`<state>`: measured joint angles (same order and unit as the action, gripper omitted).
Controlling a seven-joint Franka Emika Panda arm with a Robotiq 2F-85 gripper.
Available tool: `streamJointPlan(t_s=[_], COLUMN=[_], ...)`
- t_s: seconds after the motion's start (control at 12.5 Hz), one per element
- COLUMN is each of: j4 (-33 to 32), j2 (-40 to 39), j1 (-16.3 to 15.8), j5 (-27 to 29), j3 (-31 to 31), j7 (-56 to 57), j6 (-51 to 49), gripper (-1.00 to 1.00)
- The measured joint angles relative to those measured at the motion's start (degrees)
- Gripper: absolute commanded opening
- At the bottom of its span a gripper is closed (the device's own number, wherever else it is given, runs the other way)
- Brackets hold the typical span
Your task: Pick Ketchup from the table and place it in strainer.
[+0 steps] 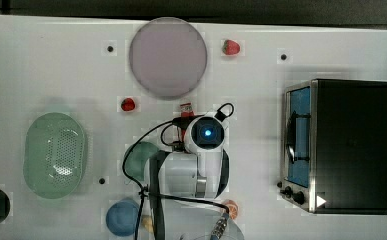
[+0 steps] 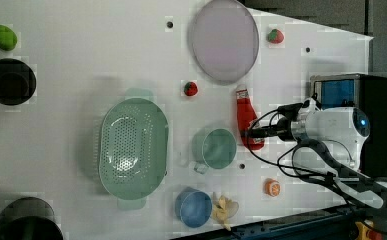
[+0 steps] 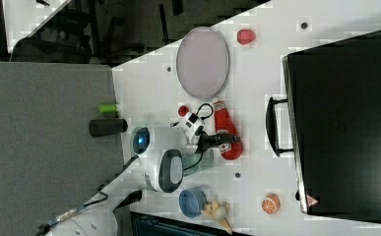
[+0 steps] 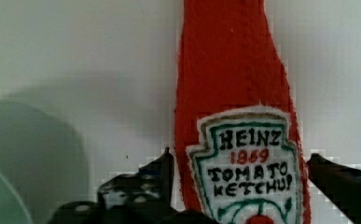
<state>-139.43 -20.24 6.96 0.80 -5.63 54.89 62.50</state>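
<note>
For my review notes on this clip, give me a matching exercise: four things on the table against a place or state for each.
Things:
1. Ketchup
2. strainer
3. end effector
4. lilac plate

Places or states:
A. open, one finger on each side of the label
B. lying flat on the table beside the green mug
C. nothing lying in it, at the left view's left of the mug
D. next to the strawberry at the table's far edge in the left view

Pairs: 1-B, 2-C, 3-A, 4-D

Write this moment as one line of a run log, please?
phase: reaching | gripper: open, one finger on each side of Ketchup | Ketchup: lying on table | strainer: empty
</note>
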Motion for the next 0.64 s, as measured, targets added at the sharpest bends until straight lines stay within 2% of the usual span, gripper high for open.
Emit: streamJointPlan(t_s=[0.16,0.24,0.64], j4=[-0.3,-0.1,-0.3], j2=[-0.5,-0.5,1.5], j1=[0.0,0.0,0.1], j5=[0.1,0.1,-0.4], j3=[0.0,-0.2,-0.2], j7=[0.1,0.1,0.1], j6=[1.9,2.0,2.4], gripper=[0.43,0.26,0.26])
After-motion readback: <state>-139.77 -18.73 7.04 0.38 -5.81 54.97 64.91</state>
